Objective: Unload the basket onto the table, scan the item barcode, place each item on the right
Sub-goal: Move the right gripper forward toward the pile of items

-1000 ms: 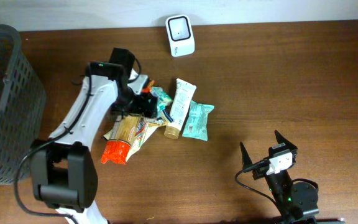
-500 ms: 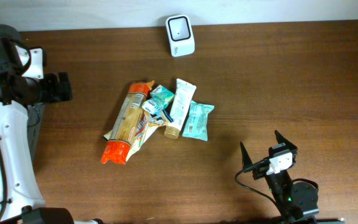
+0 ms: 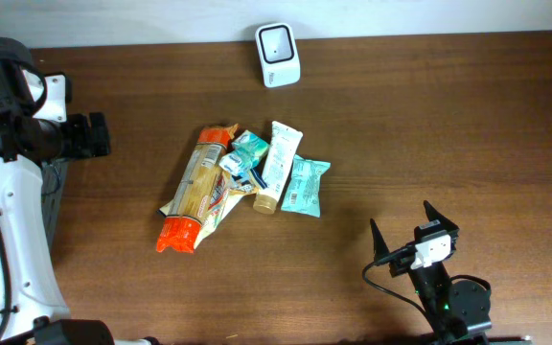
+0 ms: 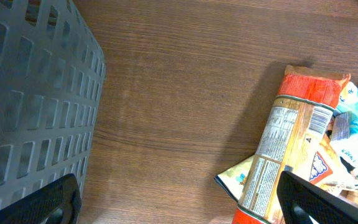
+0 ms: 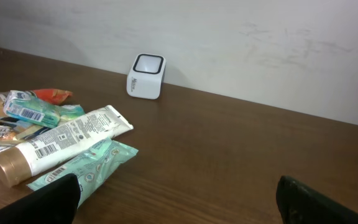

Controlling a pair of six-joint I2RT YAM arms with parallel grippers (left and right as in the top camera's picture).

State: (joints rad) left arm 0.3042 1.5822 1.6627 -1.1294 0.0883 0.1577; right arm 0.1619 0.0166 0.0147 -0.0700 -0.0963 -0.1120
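The left gripper (image 3: 97, 135) has pulled back from the heap of coloured packets (image 3: 242, 177) at centre to 9 o'clock, beside the grey slotted basket (image 4: 30, 93), jaws apart and empty. The right gripper (image 3: 400, 215), at 5 o'clock, is apart too. No item is yet on its way to the white square scanner (image 3: 278, 41) at 12 o'clock.

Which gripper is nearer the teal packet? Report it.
Right. The right gripper is a short way from the teal packet, toward the front edge; the left gripper is much farther off, beside the basket.

No legible text, barcodes on tube (image 5: 61, 142), long packet (image 4: 288, 149) unreadable
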